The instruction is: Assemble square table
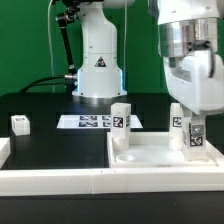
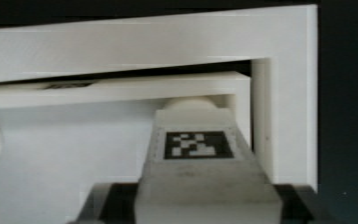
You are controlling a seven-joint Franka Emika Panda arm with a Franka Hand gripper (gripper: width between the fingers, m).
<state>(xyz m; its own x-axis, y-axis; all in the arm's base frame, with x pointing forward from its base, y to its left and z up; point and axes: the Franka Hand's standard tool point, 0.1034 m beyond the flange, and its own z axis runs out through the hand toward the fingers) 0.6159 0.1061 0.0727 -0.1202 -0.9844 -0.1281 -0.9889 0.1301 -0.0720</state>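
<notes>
The white square slab (image 1: 150,152) lies flat at the exterior view's right, inside the border wall's corner. One white tagged leg (image 1: 121,117) stands upright at its far left corner, and a second (image 1: 176,120) stands at its far right. My gripper (image 1: 196,132) is shut on a third leg (image 1: 198,143), held upright over the slab's near right corner. In the wrist view this leg (image 2: 195,145) shows its tag between my dark fingers (image 2: 119,205), and its far end points at the slab (image 2: 69,140) near a corner. A fourth leg (image 1: 20,123) lies loose at the left.
The long low white border wall (image 1: 60,180) runs along the front and turns back at the left edge; it also shows in the wrist view (image 2: 140,40). The marker board (image 1: 92,122) lies flat in front of the robot base (image 1: 98,70). The table top is black.
</notes>
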